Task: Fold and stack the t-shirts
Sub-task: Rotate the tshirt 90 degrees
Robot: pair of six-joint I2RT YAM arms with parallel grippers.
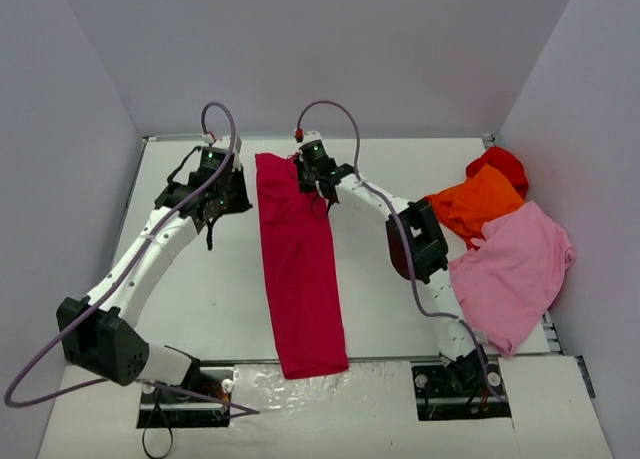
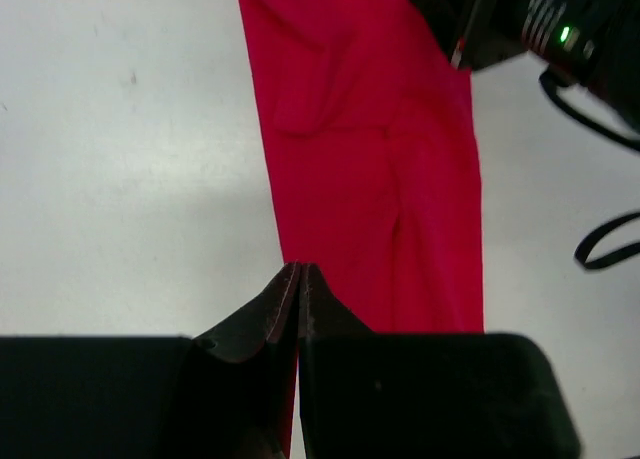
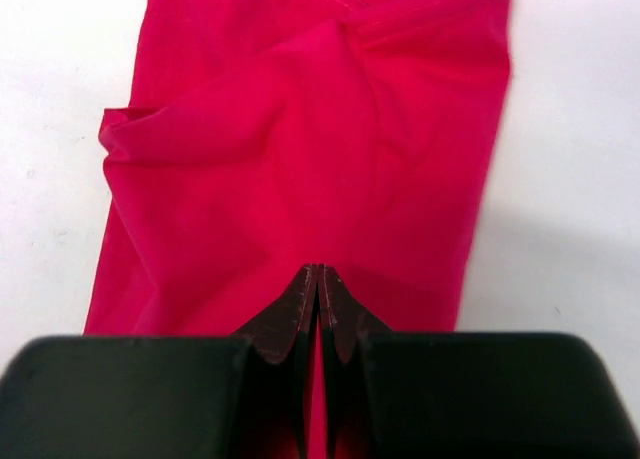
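The crimson-magenta t-shirt (image 1: 300,269) lies mid-table (image 1: 220,299) as a long narrow strip, running from the far side down to the near edge, where its end laps onto a glossy strip. The left gripper (image 2: 301,271) is clenched, its dark tips pressed together just beside the strip's left edge. From above it sits apart from the cloth and grasps nothing. The right gripper (image 3: 318,271) is likewise clamped tight, over the creased far end of the shirt. Whether its tips pinch a fold or only hover there cannot be made out, since the fingers hide the cloth beneath them. By the right wall, the orange shirt (image 1: 480,204) and light pink shirt (image 1: 515,269) overlap in a heap. The bright red one (image 1: 500,164) is largely hidden behind the orange.
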